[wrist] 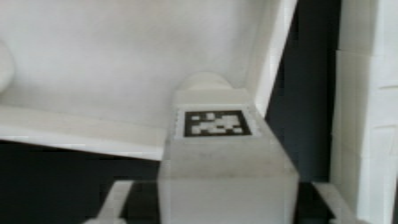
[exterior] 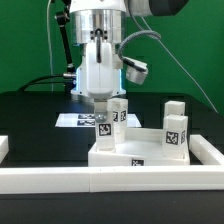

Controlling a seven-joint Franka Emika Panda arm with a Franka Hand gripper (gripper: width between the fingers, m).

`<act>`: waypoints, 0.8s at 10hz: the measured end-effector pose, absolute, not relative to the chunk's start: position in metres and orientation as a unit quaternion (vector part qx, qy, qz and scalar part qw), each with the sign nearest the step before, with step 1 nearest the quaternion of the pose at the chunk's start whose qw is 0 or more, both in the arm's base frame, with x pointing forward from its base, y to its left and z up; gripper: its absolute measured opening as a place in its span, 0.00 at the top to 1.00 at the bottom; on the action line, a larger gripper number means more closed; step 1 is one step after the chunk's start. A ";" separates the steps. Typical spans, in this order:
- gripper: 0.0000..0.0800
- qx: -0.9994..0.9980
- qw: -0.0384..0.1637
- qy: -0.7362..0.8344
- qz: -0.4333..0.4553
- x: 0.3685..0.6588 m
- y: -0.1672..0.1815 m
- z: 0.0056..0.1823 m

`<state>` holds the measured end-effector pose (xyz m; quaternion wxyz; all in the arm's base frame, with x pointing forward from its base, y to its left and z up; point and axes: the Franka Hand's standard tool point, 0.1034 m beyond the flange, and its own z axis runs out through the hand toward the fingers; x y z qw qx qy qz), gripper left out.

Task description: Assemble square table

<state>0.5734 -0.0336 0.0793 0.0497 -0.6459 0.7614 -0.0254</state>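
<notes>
The slab (exterior: 140, 150) lies on the black tabletop (exterior: 30, 115), against the white rails (exterior: 60, 180). Three legs stand up on it: one (exterior: 119, 118) by the arm, two (exterior: 175, 133) on the exterior view's right. The jaws (exterior: 102, 112) hold another leg (wrist: 222, 150) that already stands in the slab's front-left corner. I think about half is done. All four legs are in sight.

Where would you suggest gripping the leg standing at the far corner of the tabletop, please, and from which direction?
That leg stands upright behind another leg, at the corner of the square tabletop on the exterior view's right. I would probably come straight down from above and close the jaws on its upper half, across two flat opposite faces. Nothing crowds its top, while the tabletop's raised rim sits near its base.
</notes>
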 end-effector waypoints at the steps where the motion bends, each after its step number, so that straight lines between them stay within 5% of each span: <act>1: 0.64 -0.618 0.052 0.784 -0.025 0.574 -0.033 0.079; 4: 0.63 -0.633 0.050 0.772 -0.024 0.574 -0.032 0.079; 5: 0.39 -0.643 0.049 0.764 -0.021 0.575 -0.031 0.079; 6: 0.39 -0.669 0.047 0.742 -0.022 0.575 -0.029 0.079; 7: 0.23 -0.708 0.041 0.705 -0.025 0.575 -0.024 0.078; 8: 0.20 -0.748 0.034 0.662 -0.029 0.575 -0.020 0.076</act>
